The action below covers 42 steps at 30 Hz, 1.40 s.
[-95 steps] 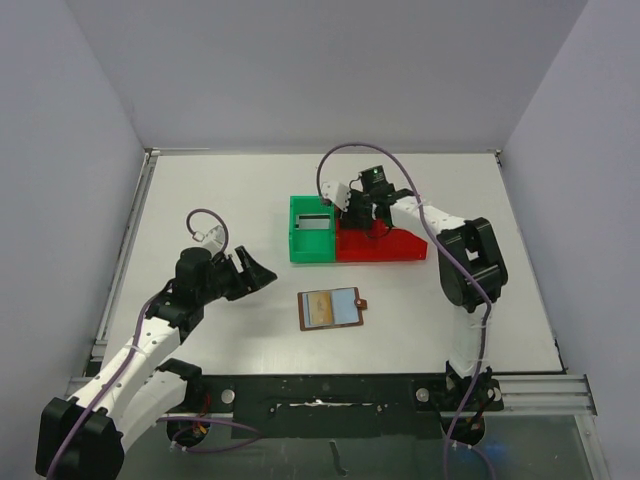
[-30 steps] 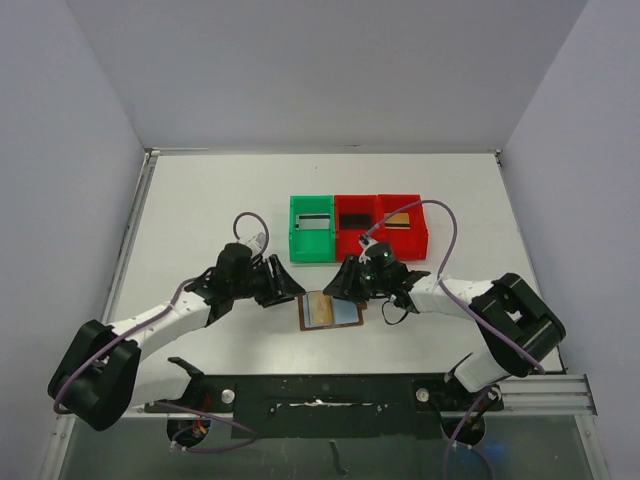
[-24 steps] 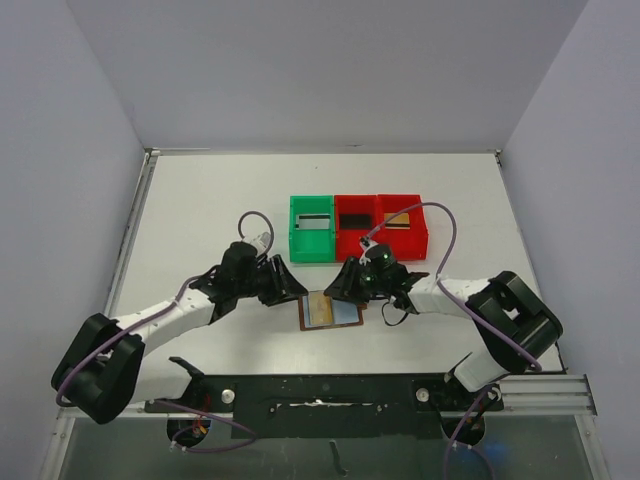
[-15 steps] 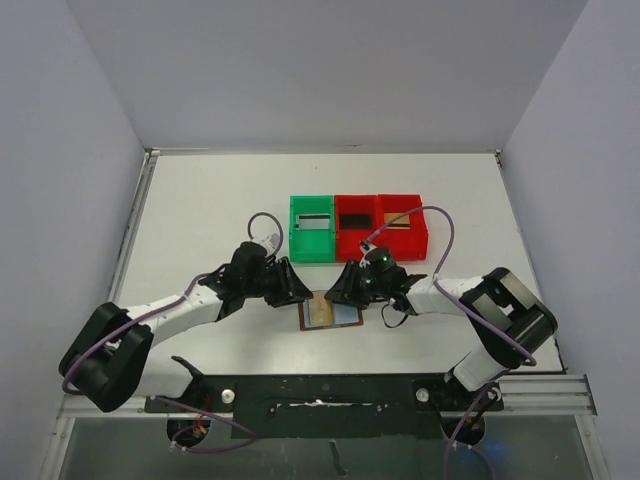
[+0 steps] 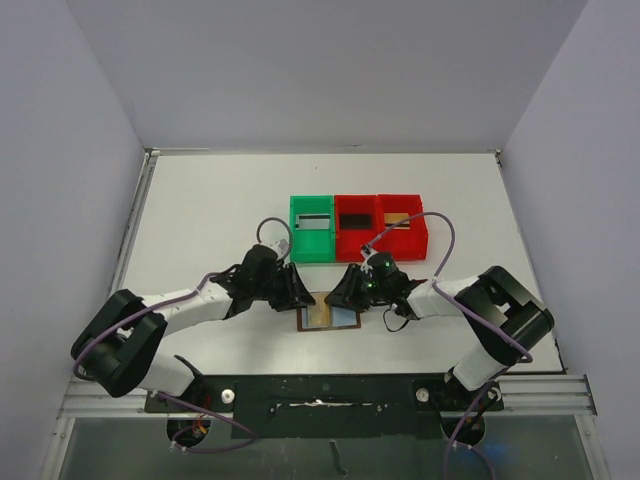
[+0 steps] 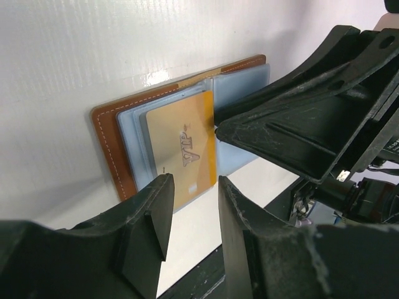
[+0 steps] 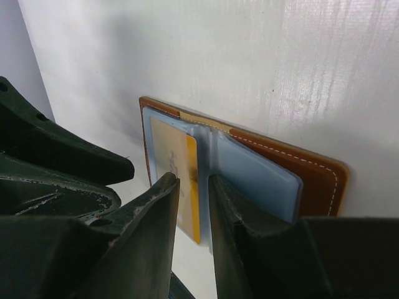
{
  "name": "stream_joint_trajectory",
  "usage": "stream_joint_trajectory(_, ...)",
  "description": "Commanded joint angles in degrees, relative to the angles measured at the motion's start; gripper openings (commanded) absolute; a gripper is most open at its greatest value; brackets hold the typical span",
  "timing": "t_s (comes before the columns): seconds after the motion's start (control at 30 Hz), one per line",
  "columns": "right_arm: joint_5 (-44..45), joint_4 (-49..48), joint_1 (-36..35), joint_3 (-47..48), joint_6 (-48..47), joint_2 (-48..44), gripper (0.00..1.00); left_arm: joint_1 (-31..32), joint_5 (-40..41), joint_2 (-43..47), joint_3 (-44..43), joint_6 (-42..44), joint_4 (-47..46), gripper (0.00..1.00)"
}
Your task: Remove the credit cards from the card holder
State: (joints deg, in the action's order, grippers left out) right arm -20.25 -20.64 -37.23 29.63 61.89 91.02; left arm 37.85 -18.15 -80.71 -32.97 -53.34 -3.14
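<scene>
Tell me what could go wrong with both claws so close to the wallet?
The left claw and right claw crowd over the same open card holder, so they might bump together. The gold card sits tucked inside it, so pulling could drag the whole holder along.

white desk (image 5: 200, 220) seen from above, enclosed by pale walls on the left, far and right sides. a brown card holder (image 5: 331, 315) lies open, flat, near the middle. just beyond it, a green bin (image 5: 311, 251) and two red bins (image 5: 380, 246) sit touching in a row, green leftmost.
</scene>
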Motion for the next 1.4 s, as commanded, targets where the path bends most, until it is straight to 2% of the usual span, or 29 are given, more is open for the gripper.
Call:
stream_joint_trajectory(0.0, -1.90, -4.08, -0.33, -0.45, 0.69, 0.81, 0.28, 1.26, 3.05, -1.01, -3.23, 2.51, 0.23, 0.33)
stream_joint_trajectory(0.23, -2.14, -4.66, -0.34, -0.73, 1.03, 0.57, 0.27, 2.67, 7.53, -2.34, -4.08, 4.12, 4.84, 0.33)
stream_joint_trajectory(0.53, -3.19, -5.46, -0.45, -0.47, 0.76, 1.08, 0.26, 2.84, 9.10, -2.28, -3.64, 4.83, 6.30, 0.33)
stream_joint_trajectory(0.8, -5.42, -7.35, -0.75, -0.58, 0.57, 3.02, 0.23, 4.18, 10.84, -3.00, -3.17, 4.63, 7.52, 0.27)
stream_joint_trajectory(0.87, -5.98, -7.73, -0.84, -0.25, 0.47, 3.56, 0.21, 4.37, 11.09, -3.21, -3.15, 4.65, 7.71, 0.26)
stream_joint_trajectory(0.97, -5.94, -8.11, -0.91, -0.25, 0.60, 3.74, 0.13, 4.75, 11.48, -3.55, -3.35, 4.73, 8.23, 0.25)
stream_joint_trajectory(1.17, -5.12, -7.78, -0.54, -1.13, 0.57, 1.64, 0.03, 5.31, 13.54, -3.80, -4.19, 4.91, 10.43, 0.22)
stream_joint_trajectory(1.37, -4.76, -6.44, 1.70, -2.81, -0.06, -1.46, 0.00, 5.40, 13.89, -3.91, -4.21, 4.91, 10.58, 0.18)
